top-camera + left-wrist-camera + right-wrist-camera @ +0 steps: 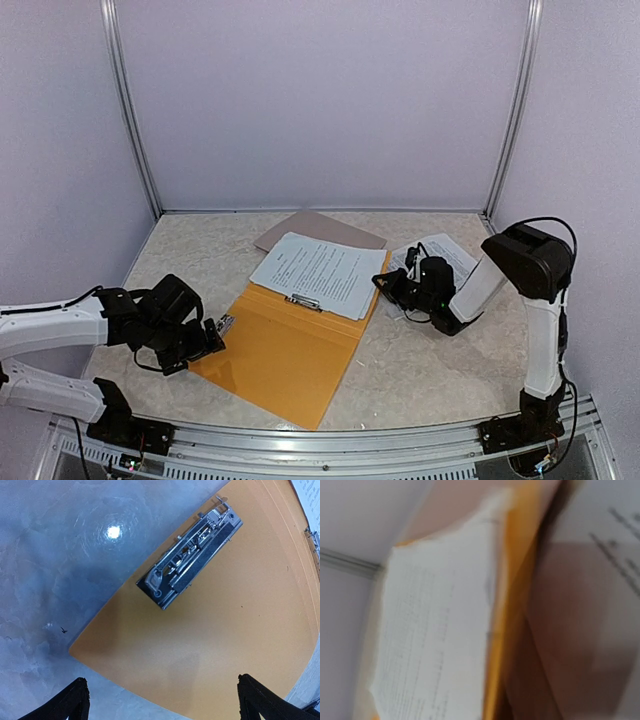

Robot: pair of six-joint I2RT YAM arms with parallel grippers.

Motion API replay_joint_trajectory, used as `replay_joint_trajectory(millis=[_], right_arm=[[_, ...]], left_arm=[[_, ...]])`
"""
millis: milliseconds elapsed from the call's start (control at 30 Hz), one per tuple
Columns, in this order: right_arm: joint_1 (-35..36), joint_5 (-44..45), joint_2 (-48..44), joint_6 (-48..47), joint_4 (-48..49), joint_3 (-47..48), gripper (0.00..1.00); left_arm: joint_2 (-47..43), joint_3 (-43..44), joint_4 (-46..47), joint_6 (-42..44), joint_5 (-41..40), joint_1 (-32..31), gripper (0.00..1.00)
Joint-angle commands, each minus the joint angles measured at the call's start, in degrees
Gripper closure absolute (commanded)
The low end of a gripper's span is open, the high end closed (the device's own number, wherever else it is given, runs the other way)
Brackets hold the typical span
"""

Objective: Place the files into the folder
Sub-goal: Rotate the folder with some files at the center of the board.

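Now | folder [280, 365] 1, open | files [320, 272] in 2 piles | clipboard [320, 230] 1

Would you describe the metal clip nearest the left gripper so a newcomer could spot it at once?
Find the open orange folder in the middle of the table. On its bare flap, at the corner facing the left gripper, sits a silver lever clip. Unlike the other clip at the paper stack edge, it lies on bare orange, with no sheets under it.
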Motion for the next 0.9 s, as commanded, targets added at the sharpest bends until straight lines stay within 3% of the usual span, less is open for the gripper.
replay_joint_trajectory(millis=[0, 300, 467, 667, 867], right_arm=[[-1.78, 0.95, -0.99, 3.22, 7.99, -4.21, 1.00], [-1.16, 9.98, -11.28, 6.22, 17.18, -18.41, 1.00], [2.24, 19.92, -17.80, 7.15, 18.58, -24.91, 1.00], [8.23, 30.66, -21.44, 7.78, 18.07, -26.12, 1.00], [11.37, 38.05, -19.72, 6.87, 21.66, -25.00, 1.00]], left_arm=[[1.36, 0.71, 0.85, 1.34, -1.27, -0.34, 0.01], [3.07, 4.68, 2.00, 6.35, -3.44, -0.35, 0.01], [6.60, 7.72, 4.06, 8.91, -2.44, -0.33, 0.01], [10.90, 9.71, 4.80, 8.27, -2.44, -1.60, 0.01], [9.26, 6.84, 8.25, 6.05, -0.29, -0.96, 0.01]])
